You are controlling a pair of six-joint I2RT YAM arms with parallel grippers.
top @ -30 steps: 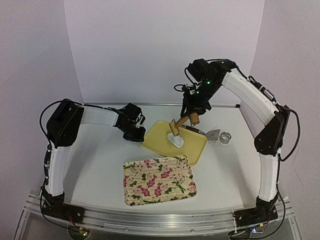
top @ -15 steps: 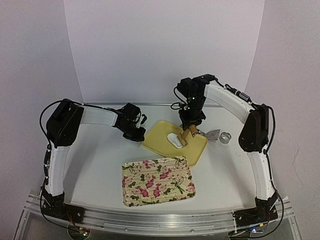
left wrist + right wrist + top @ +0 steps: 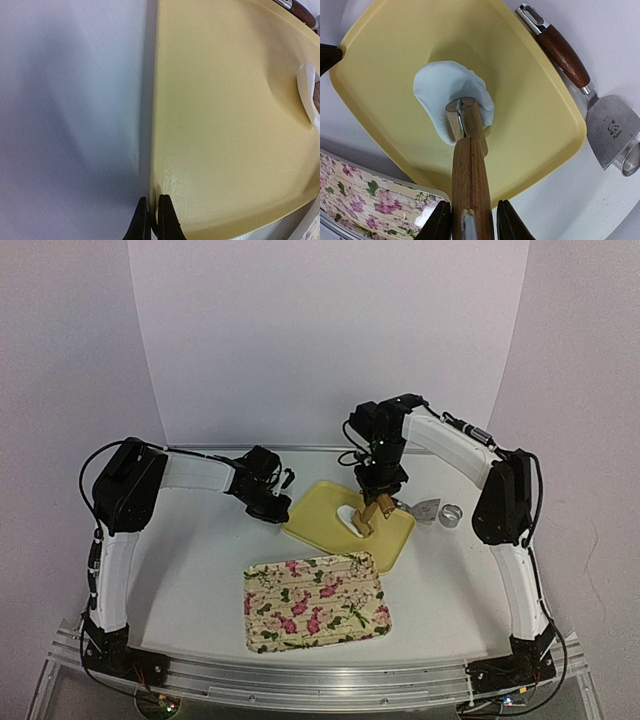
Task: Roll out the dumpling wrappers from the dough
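Right wrist view showed my right gripper [image 3: 470, 222] clamped on the brown wooden rolling pin [image 3: 468, 165], its roller pressing the flattened white piece of dough [image 3: 440, 87] mid-board, at 12 o'clock from the jaws. I judged the left gripper [image 3: 150, 220], jaws closed on the rim, sat at the 9 o'clock edge of the pale yellow plastic cutting board [image 3: 225, 125] to stop it sliding.

A pale white tabletop [image 3: 200, 580] fills the lower half of the top view. At 12 o'clock a plain white back panel [image 3: 330, 340] stands upright. Angled, faintly lilac side walls close it in at 9 o'clock [image 3: 60, 350] and 3 o'clock [image 3: 590, 360]. A ribbed aluminium rail [image 3: 300, 677] runs along the tabletop's 6 o'clock edge. The light is soft and even, with faint shadows.
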